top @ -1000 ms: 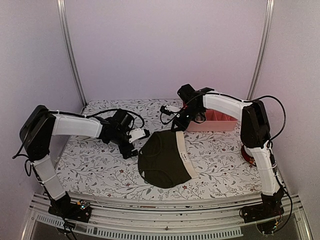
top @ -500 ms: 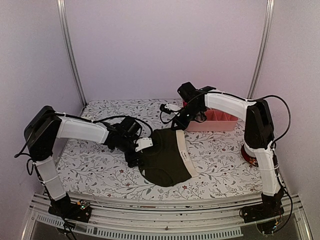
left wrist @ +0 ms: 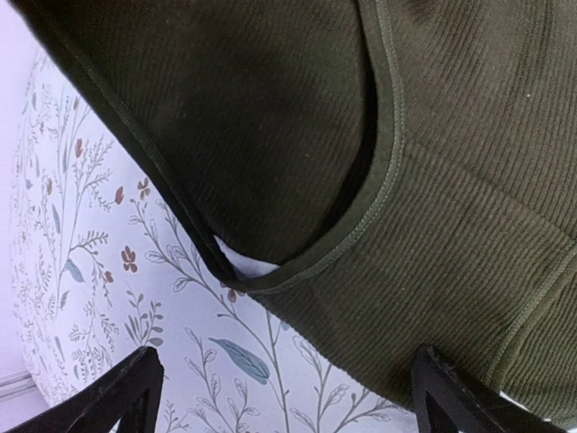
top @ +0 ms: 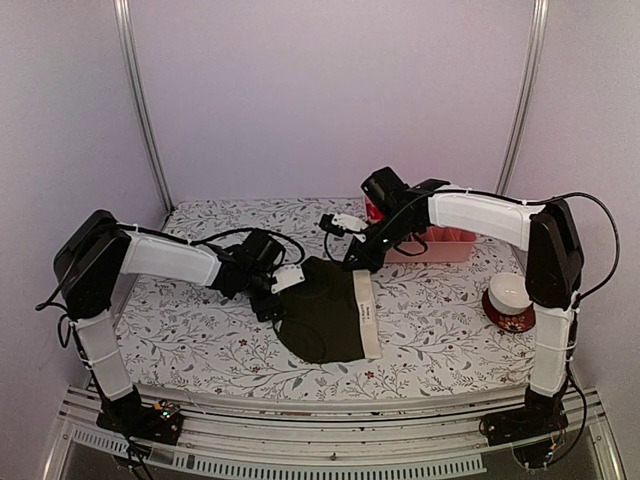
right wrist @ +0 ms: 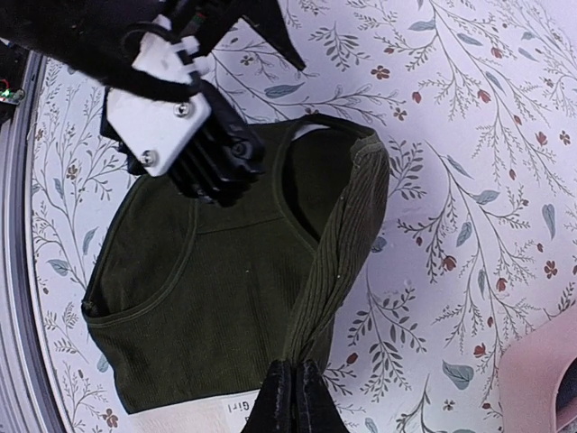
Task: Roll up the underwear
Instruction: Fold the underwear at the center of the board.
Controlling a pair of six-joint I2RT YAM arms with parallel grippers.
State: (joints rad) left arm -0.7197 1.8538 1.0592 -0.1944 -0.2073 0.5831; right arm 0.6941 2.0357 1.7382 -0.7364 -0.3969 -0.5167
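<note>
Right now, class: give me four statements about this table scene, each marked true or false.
1. The right gripper is shut on the olive underwear. True.
2. The left gripper is shut on the cloth. False: it is open at the garment's left edge.
3. The underwear lies in the pink tray. False: it lies on the floral table; the tray stands behind it.
4. Its pale waistband is on the right in the top view. True.
</note>
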